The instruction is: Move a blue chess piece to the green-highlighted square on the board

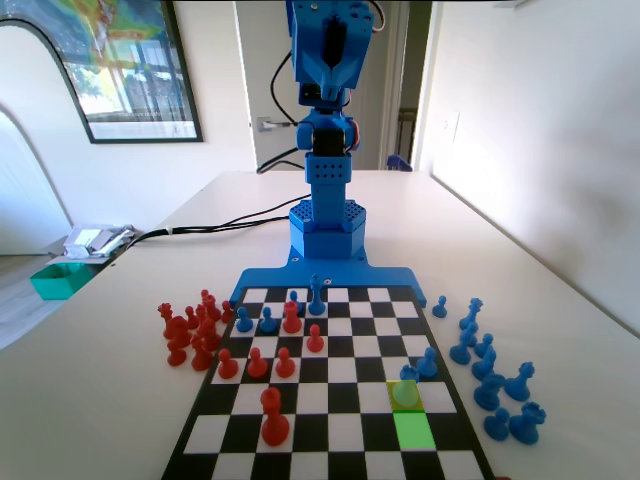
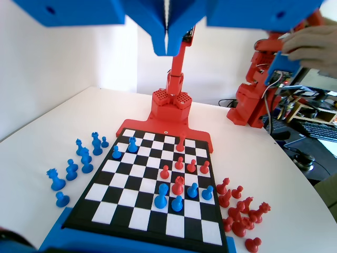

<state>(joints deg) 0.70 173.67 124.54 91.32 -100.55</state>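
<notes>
Starting from the near end of the fixed view, the green-highlighted square [image 1: 413,430] lies in the board [image 1: 330,440]'s second row from the near edge, toward the right side, and it is bare; directly beyond it, on the adjoining yellow-olive square [image 1: 405,396], stands the blue chess piece [image 1: 406,392], a taller one with a crown-like top, its body tinted pale green by the highlight; one more blue piece stands just beyond that piece, and a loose cluster of blue pieces [image 1: 495,375] rests on the table [image 1: 560,330] to the right of the board; a tall red piece [image 1: 273,414] stands to the tinted piece's left, well apart from it; farther on, red pawns and a few blue pieces fill the middle rows; at the far end the blue arm [image 1: 325,120] rises upright from its base, raised well clear of the board.

In the wrist view the claw [image 2: 167,37] hangs high over the board with its jaws pressed together, clenched and empty.

The task looks barely begun; the step in hand is the reach. To do it well, the claw should spread before descending, come straight down over the piece's crown-like top, keep off the one blue neighbour beyond it, close gently, lift clear, then shift one square toward the near edge and set it upright.
</notes>
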